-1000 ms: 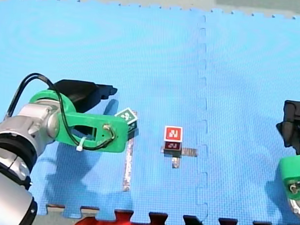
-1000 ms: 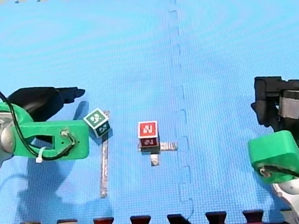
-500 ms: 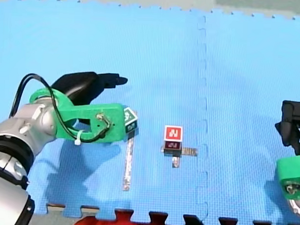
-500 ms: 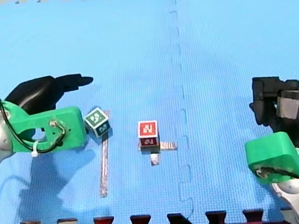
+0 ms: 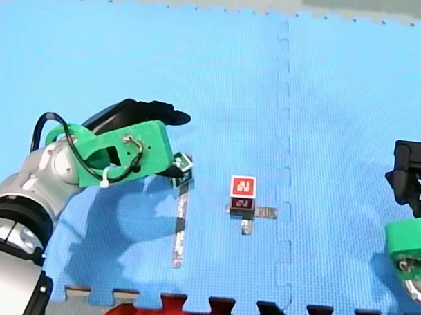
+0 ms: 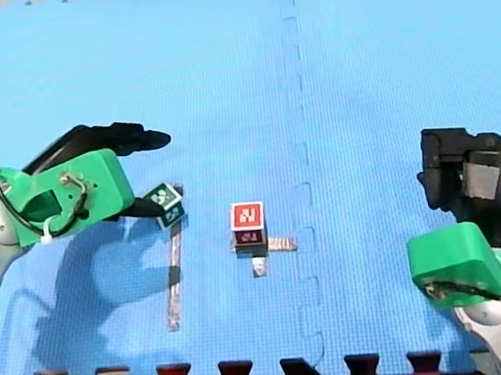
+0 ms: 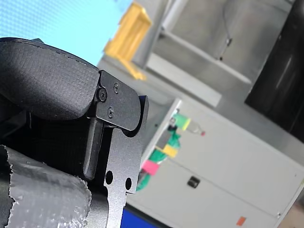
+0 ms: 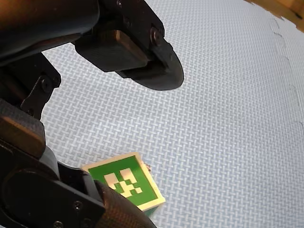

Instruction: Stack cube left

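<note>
A green cube [image 5: 183,169] with a white pattern sits on the blue foam mat [image 5: 220,75], left of centre. A red cube [image 5: 242,188] stands to its right, apart from it, on a short grey strip. My left hand [image 5: 153,115] hovers just left of the green cube, its black thumb covering part of the cube. In the second wrist view the green cube [image 8: 124,180] lies on the mat beneath the black fingers [image 8: 152,71], untouched. My right hand [image 6: 463,181] stays at the mat's right edge, holding nothing.
A long grey strip [image 5: 180,225] runs from the green cube toward the mat's front edge. A toothed seam [image 5: 286,160] splits the mat right of the red cube. Something red [image 5: 136,312] shows below the front edge. The far half of the mat is open.
My left hand has swung forward and to the right, still beside the green cube but with its thumb now at it, with the wrist turned upward. Both cubes and the right hand have stayed put.
</note>
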